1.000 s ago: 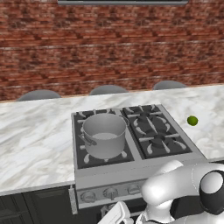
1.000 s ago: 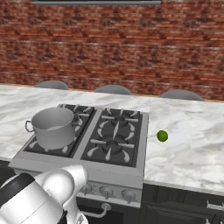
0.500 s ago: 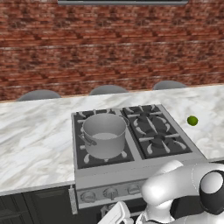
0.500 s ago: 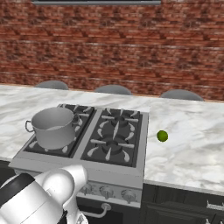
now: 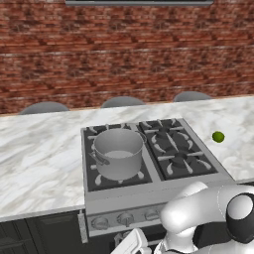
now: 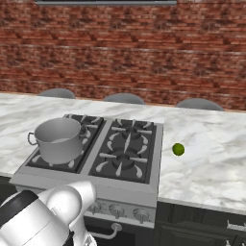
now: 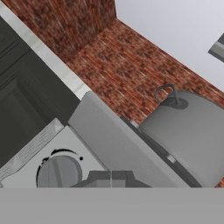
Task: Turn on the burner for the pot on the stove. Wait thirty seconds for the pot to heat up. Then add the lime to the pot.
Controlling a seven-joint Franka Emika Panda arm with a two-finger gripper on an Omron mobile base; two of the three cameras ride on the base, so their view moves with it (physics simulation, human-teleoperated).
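The grey metal pot [image 5: 118,153] [image 6: 58,139] stands on the front left burner of the steel stove [image 5: 141,197] [image 6: 126,191]. The small green lime [image 5: 218,137] [image 6: 178,149] lies on the marble counter to the stove's right. My gripper [image 7: 111,177] is low in front of the stove's knob panel, its dark fingertips pressed together and shut on nothing. In the hand view a round knob [image 7: 59,173] sits just beside the fingertips, and the pot [image 7: 188,131] with one loop handle rises beyond the stove's edge. Whether the tips touch the knob is unclear.
A row of round knobs [image 5: 125,218] [image 6: 115,210] runs along the stove front. Dark cabinet doors [image 5: 44,235] lie under the marble counter [image 5: 34,163]. A brick wall [image 6: 125,53] stands behind, with grey stool tops [image 5: 121,101] along the counter's far edge.
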